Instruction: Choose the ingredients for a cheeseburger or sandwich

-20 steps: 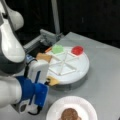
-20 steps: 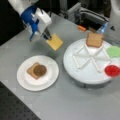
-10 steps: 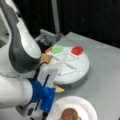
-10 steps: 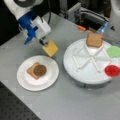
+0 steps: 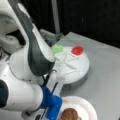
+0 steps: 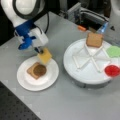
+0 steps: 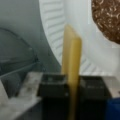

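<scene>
Gripper (image 6: 41,51): clamping yellow cheese square (image 6: 45,56), now carrying it lower and nearer, hanging over white plate (image 6: 25,80) rim; bread slice (image 6: 31,70) with patty (image 6: 39,70) waiting; spare slice (image 6: 94,40) remaining on tray (image 6: 82,72).

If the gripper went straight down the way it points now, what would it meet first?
Probably the white plate near its rim, beside the patty; the held cheese square would touch first. Depth is unclear.

Yellow cheese (image 6: 45,56), dark brown patty (image 6: 39,70), white plate (image 6: 25,81)
</scene>
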Robot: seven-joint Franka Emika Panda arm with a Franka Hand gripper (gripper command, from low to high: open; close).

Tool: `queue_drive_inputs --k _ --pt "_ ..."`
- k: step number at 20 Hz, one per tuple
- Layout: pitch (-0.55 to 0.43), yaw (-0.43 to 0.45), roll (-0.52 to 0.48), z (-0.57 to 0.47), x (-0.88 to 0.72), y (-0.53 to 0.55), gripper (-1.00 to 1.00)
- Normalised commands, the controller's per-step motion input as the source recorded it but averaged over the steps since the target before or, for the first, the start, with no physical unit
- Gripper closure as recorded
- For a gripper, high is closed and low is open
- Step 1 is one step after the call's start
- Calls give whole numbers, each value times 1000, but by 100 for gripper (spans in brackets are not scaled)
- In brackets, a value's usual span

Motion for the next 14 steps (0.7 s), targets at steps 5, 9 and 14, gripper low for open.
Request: queue_drive_inputs --k 5,9,14 --pt "123 207 -95 -63 383 -229 100" --pt "97 243 -74 -62 496 -237 100" --pt "92 265 -16 -50 506 -230 100"
